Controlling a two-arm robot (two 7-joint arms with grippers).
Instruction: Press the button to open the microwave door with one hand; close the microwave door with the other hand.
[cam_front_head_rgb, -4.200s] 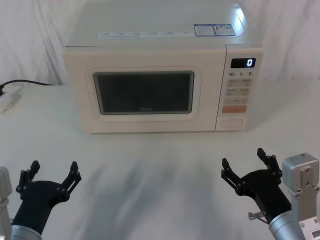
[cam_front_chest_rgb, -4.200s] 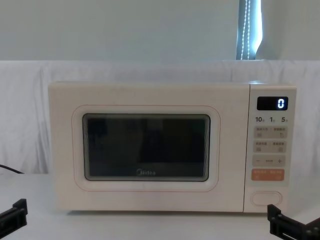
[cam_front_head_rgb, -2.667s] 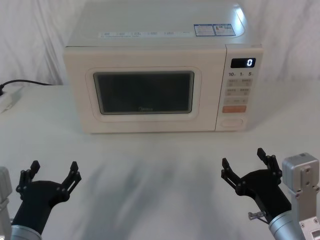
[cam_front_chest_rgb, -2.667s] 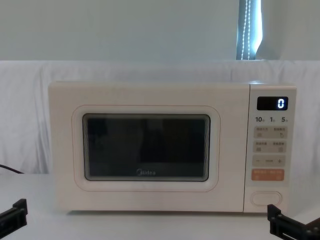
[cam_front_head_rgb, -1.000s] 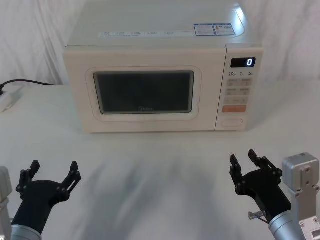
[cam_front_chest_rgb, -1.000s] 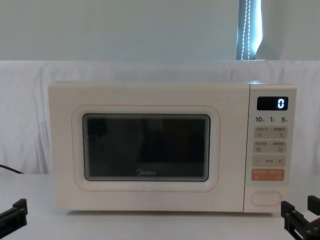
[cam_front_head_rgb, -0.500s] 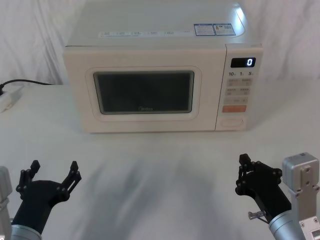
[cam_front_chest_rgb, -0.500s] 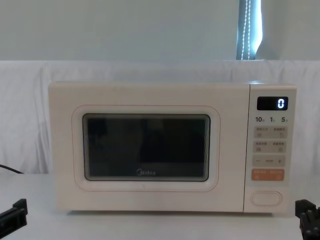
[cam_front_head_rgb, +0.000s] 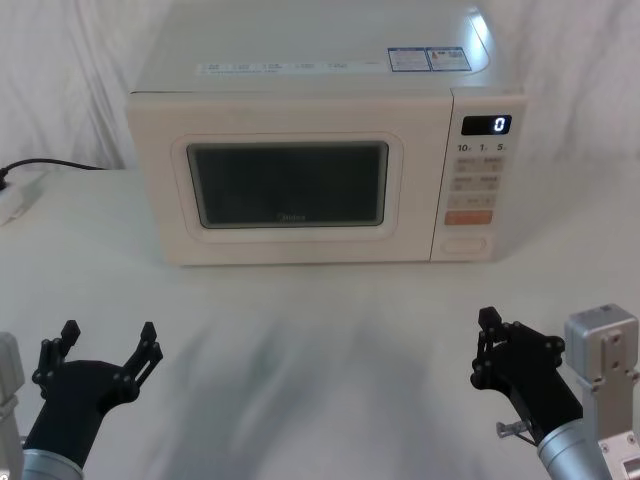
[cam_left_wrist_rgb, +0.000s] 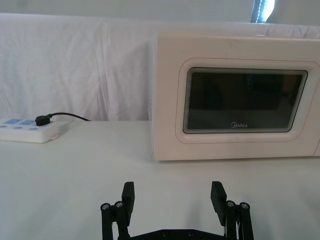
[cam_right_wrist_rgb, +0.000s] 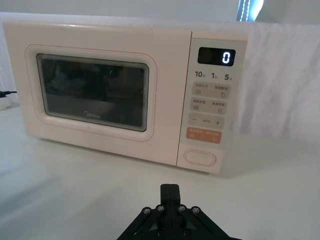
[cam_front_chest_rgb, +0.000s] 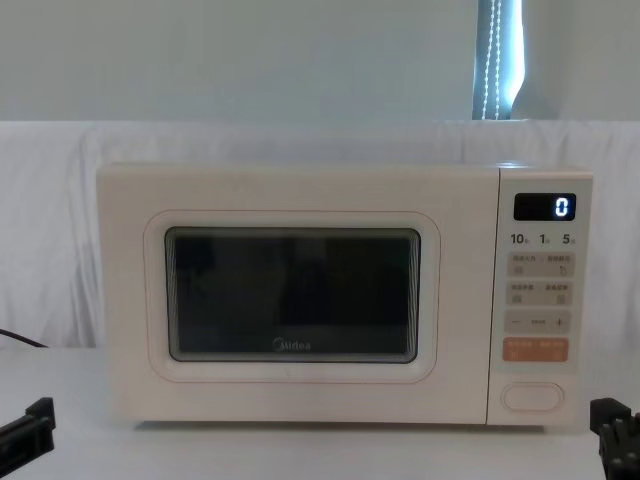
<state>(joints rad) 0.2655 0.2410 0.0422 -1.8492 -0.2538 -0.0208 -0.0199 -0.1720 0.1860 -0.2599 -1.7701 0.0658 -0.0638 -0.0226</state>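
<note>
Since the earliest pictures, the right gripper (cam_front_head_rgb: 484, 347) has drawn its jaws together from a wide spread until they meet, while the left gripper (cam_front_head_rgb: 105, 340) has not shifted. From the head view, the microwave door (cam_front_head_rgb: 290, 190) sits flush and shut on the cream oven, which stands at the far side of the white tabletop (cam_front_head_rgb: 320, 320); the button (cam_front_head_rgb: 465, 243) lies at the foot of the control panel (cam_front_head_rgb: 478, 185), under the orange key (cam_front_head_rgb: 468, 217), and the display (cam_front_head_rgb: 486, 125) reads 0. Both grippers hover low near the robot, well apart from the oven, the left with jaws spread wide, the right with jaws closed on nothing. A power strip (cam_front_head_rgb: 18, 198) with a black cable lies at the left edge. From the left wrist view, the left gripper (cam_left_wrist_rgb: 173, 197) shows its jaws open, facing the microwave door (cam_left_wrist_rgb: 245, 102), with the power strip (cam_left_wrist_rgb: 27, 131) off to the side. From the right wrist view, the right gripper (cam_right_wrist_rgb: 169, 190) shows its jaws pressed together, pointing toward the button (cam_right_wrist_rgb: 200, 157) but well short of it. From the chest view, the microwave door (cam_front_chest_rgb: 290, 295) is closed and the button (cam_front_chest_rgb: 533, 396) is untouched; the right gripper (cam_front_chest_rgb: 612, 418) peeks in at the lower right corner and the left gripper (cam_front_chest_rgb: 35, 412) at the lower left.
</note>
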